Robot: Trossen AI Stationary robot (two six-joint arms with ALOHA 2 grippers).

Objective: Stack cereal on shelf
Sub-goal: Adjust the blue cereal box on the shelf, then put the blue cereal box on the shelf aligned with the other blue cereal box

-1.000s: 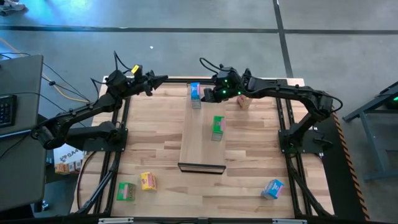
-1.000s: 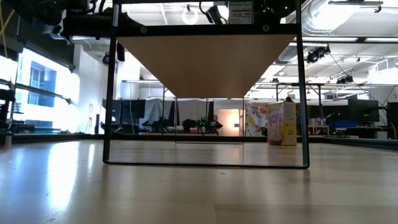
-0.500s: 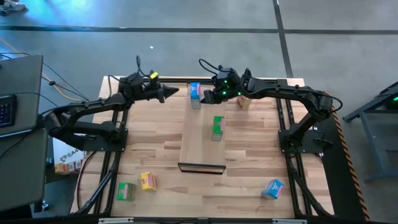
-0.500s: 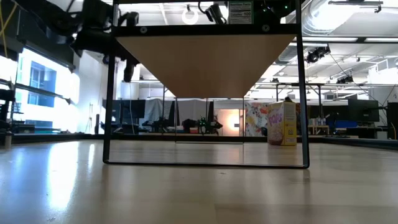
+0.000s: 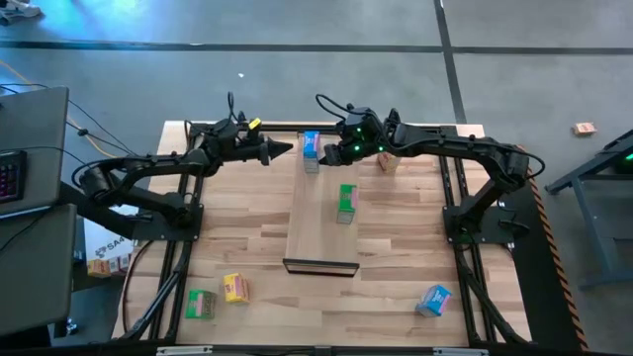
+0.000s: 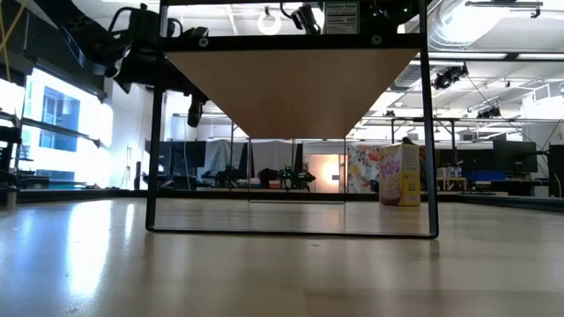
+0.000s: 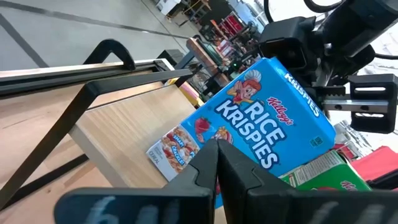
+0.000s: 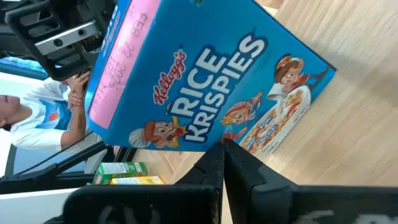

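Observation:
The shelf [image 5: 318,232] is a pale plank raised over the table's middle. A blue Rice Krispies box [image 5: 311,145] stands upright at its far end, and a green box [image 5: 345,202] stands near its middle. My left gripper [image 5: 290,148] is shut and points level at the blue box [image 7: 273,121] from the table's left, a small gap away. My right gripper [image 5: 326,151] is shut, its tips right at the box's opposite face [image 8: 205,81]. A yellow-orange box [image 5: 388,162] stands on the table beside the right arm. Green [image 5: 201,304], yellow [image 5: 234,288] and blue [image 5: 433,300] boxes lie near the table's near edge. My right gripper's shut fingertips [image 8: 219,155] come slanting down from the table's right at the lower part of the blue box's printed face [image 8: 249,127]. Whether they touch it, I cannot tell. The box stands upright on the shelf's far end.
The shelf rests on a thin black frame [image 6: 157,132], with open room beneath it. The yellow-orange box [image 6: 399,174] shows under the shelf in the low view. A laptop [image 5: 25,178] sits off the table's left side. A person [image 8: 34,121] shows in the room beyond.
My left arm has swung along the far edge toward the table's right and come down a little, bringing its shut gripper close to the blue box. The right arm and all the boxes have stayed where they were.

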